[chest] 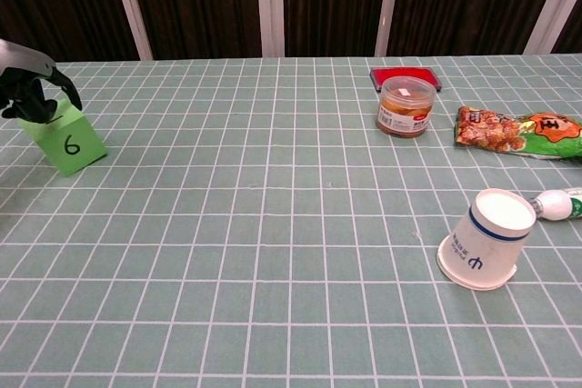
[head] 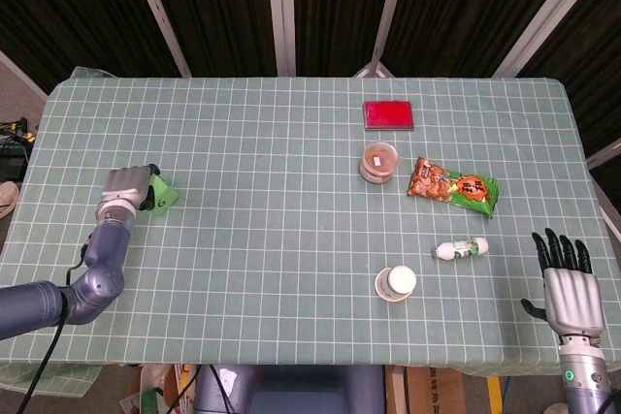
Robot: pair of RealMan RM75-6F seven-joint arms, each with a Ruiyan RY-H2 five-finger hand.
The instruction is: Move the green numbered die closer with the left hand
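While my left hand (head: 123,188) sits on top of the green die (chest: 65,142) with fingers (chest: 27,102) curled over its upper edge, the die is tilted, the face marked 6 toward the chest view. It's near the left edge of the worktop (head: 262,230), well apart from everything else. The hand grips the die from above; can't tell whether its lower edge touches the cloth.

My right hand (head: 566,283) hovers over the near right part of the worktop, fingers spread, holding nothing.

On the right half: red flat box (head: 388,114) at the back, small jar (head: 377,161) just in front of it, snack bag (head: 451,184) beside the jar, small bottle (head: 461,249) lying on its side, paper cup (chest: 486,239) upside down, near the bottle.
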